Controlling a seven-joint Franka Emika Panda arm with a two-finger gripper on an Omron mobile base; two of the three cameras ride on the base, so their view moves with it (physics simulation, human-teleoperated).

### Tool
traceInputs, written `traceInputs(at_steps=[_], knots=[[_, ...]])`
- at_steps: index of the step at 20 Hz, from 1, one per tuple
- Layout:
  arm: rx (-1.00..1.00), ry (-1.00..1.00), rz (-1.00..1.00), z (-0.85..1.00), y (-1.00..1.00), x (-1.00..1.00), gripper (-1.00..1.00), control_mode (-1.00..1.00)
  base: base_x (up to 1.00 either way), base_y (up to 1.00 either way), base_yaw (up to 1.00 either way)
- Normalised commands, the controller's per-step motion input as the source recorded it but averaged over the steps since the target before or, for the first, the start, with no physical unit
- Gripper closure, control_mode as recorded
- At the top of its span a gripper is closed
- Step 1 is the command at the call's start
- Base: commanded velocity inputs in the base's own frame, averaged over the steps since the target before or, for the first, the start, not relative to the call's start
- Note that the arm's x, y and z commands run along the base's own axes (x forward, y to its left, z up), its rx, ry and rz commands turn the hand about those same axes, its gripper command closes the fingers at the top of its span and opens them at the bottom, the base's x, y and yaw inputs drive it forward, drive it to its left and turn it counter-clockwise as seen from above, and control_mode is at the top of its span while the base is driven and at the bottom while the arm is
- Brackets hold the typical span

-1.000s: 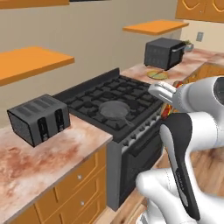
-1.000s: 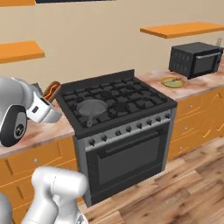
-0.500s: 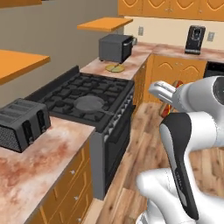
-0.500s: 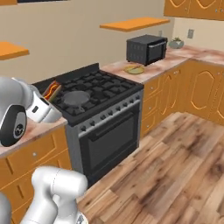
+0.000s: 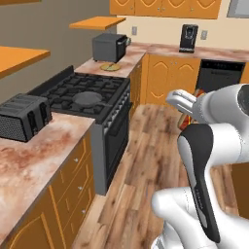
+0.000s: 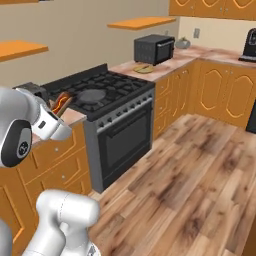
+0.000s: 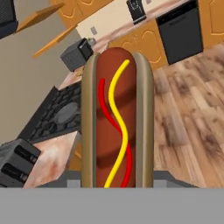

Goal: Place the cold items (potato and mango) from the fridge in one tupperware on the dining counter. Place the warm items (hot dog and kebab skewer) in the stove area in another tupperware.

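You are looking across a wood-plank floor that is taking up the right half of both base views, with orange cabinets running along the far wall. The marbled desk is stretching along the left, cut off at the bottom edge of the left base view. Set into it, the black stove is showing its grates and a frying pan on them; its oven door is facing the floor. A dark dishwasher is sitting partly behind the arm in the left base view. On the desk near you, the toaster is standing just left of the stove, and in the right base view it is mostly hidden behind the arm. Farther along, the microwave is sitting beyond the stove, with a small plate in front of it whose contents are too small to make out. A coffee machine is standing on the far desk.

The hot dog is standing upright in the hand view, bun around the sausage, yellow and red lines wavering down it. Your pincer is clamped on the hot dog, holding it in the air above the floor; its tips are hidden behind the bun.
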Motion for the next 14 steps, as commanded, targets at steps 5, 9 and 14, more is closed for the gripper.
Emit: traceInputs(at_steps=[5,9,14], knots=[[0.00,0.00,0.00,0.00,0.00,0.00,1.00,1.00,-1.00,0.00,-0.17],[0.00,0.00,0.00,0.00,0.00,0.00,1.00,1.00,-1.00,0.00,-0.12],[0.00,0.00,0.00,0.00,0.00,0.00,1.00,1.00,-1.00,0.00,-0.09]])
